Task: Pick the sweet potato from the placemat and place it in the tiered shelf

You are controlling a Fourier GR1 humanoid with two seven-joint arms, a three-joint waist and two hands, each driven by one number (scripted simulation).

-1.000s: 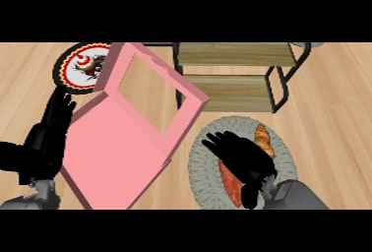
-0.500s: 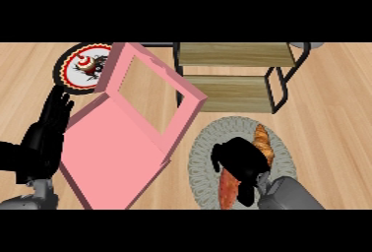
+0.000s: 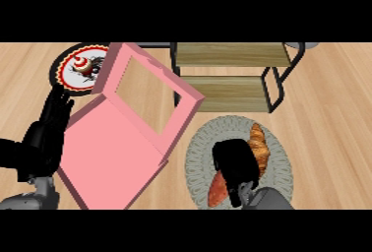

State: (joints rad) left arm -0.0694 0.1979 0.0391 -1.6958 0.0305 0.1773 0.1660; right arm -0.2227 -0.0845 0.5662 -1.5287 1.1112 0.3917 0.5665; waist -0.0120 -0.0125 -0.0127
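Under the right hand (image 3: 234, 165) lies the sweet potato (image 3: 217, 191), on the placemat (image 3: 198, 158); its reddish end pokes out nearer than the palm, long axis roughly near-to-far. Fingers curl down over it, apparently closing on it. Just right of the hand: a croissant (image 3: 258, 147), not the target. Beyond the hand stands the tiered shelf (image 3: 232, 91). Left hand (image 3: 48, 133) rests open, well apart.

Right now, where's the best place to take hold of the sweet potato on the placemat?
Probably mid-body, from above. The sweet potato lies flat and elongated on the placemat, with the croissant close alongside, so the fingers should close across its narrow width. The right hand already covers its upper part.
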